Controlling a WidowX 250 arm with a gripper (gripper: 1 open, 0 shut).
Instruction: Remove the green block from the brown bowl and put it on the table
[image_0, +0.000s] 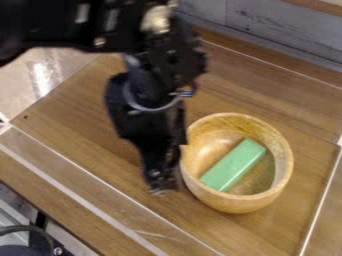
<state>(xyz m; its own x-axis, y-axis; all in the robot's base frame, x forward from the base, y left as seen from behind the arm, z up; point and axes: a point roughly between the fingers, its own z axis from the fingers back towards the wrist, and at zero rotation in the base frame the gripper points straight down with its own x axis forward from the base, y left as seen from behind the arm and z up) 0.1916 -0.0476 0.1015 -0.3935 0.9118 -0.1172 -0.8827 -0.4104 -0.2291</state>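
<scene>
While the green block (234, 165) lies flat inside the brown bowl (205, 132), slanted from near-left to far-right, the approach step is in hand and no grasp is made. Gripper (162, 180) points steeply down at the table (74, 120), fingertips just outside the bowl's left rim; the arm is motion-blurred, so contact with rim or tabletop cannot be told. Jaws read as released, nothing between them. Block untouched, all of it within the bowl, none over the rim.

Judgement: task barely started; pick, lift and place all remain.

Next move calls for raising the fingers above the rim, shifting right over the block's middle, aligning the jaws across its narrow width, then descending into the bowl.

Risk: fingertips catching the thick rim and pushing the bowl.
</scene>
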